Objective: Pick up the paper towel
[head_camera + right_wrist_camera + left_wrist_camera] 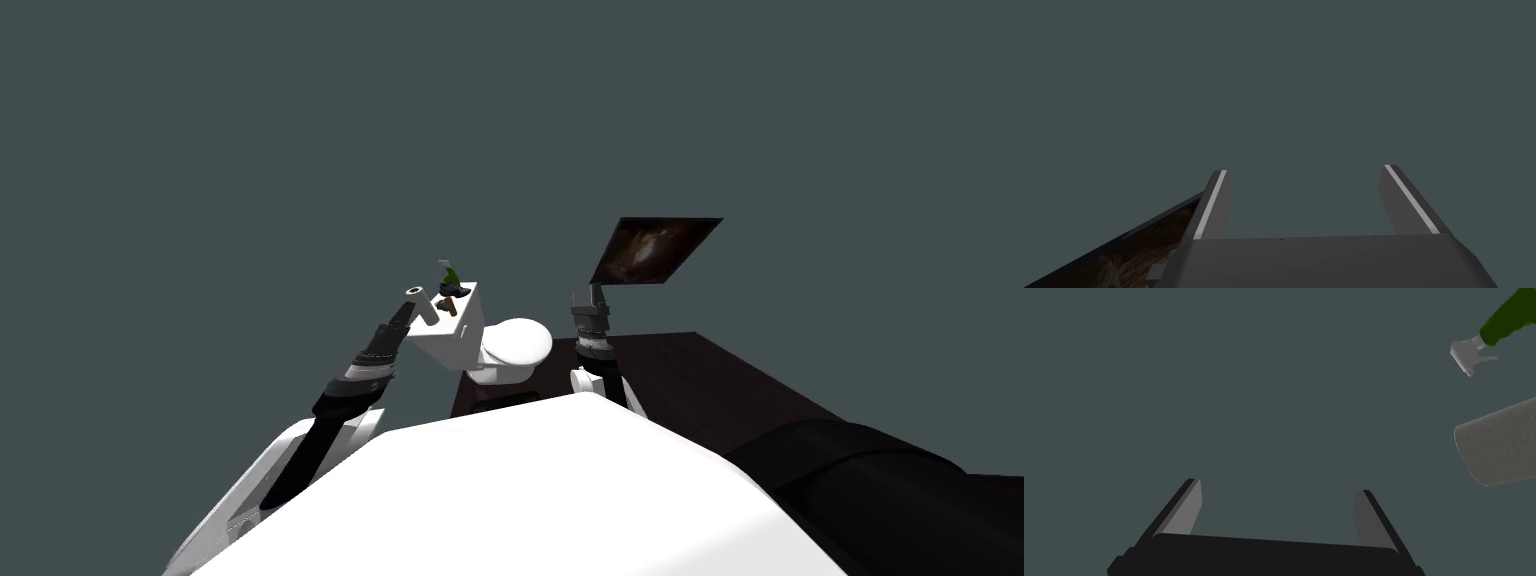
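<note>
The paper towel (422, 304) is a pale patterned roll, tilted at the left end of the white toilet tank (452, 343). In the left wrist view the paper towel (1499, 448) lies off to one side of my left gripper (1279, 486), outside the open fingers, which hold nothing. My left gripper (404, 314) sits close beside the roll in the head view. My right gripper (590, 297) is raised to the right of the toilet, and the right gripper (1304, 170) stands open and empty.
A green spray bottle (450, 275) and a small brown object (451, 307) stand on the tank; the spray bottle (1501, 323) sits just beyond the roll. The toilet lid (518, 342) is down. A dark picture frame (655, 250) hangs on the grey wall. A dark bulky shape (870, 480) lies low right.
</note>
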### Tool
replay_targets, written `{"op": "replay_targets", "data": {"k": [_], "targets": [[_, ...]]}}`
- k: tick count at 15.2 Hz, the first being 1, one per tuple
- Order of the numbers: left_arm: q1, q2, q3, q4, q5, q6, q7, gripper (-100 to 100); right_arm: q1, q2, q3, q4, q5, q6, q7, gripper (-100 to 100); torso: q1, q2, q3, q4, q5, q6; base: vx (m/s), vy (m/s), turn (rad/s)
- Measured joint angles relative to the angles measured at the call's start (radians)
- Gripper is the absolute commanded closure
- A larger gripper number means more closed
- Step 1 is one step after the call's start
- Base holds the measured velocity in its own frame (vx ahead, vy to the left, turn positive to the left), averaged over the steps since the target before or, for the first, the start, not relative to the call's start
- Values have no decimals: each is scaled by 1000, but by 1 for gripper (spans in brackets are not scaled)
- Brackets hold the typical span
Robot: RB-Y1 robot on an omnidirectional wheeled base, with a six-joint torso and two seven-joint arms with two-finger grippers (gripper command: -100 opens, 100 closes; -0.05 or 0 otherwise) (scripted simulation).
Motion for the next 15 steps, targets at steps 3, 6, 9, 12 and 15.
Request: {"op": "replay_targets", "data": {"k": [3,6,9,12,15], "targets": [[5,54,5,29,-41,43,-20,-100,0,0,0,0,0,0,0,0,0,0,0,0,0,0,98,8,32],[32,104,18,47,-78,81,-36,-100,0,0,0,0,0,0,0,0,0,0,0,0,0,0,97,11,32],[51,149,30,78,-114,107,-54,-100,0,0,0,0,0,0,0,0,0,0,0,0,0,0,90,9,27],[63,193,42,104,-147,141,-69,-100,0,0,0,0,0,0,0,0,0,1,0,0,0,0,95,3,25],[75,232,49,132,-186,175,-88,-100,0,0,0,0,0,0,0,0,0,0,0,0,0,0,100,6,14]]}}
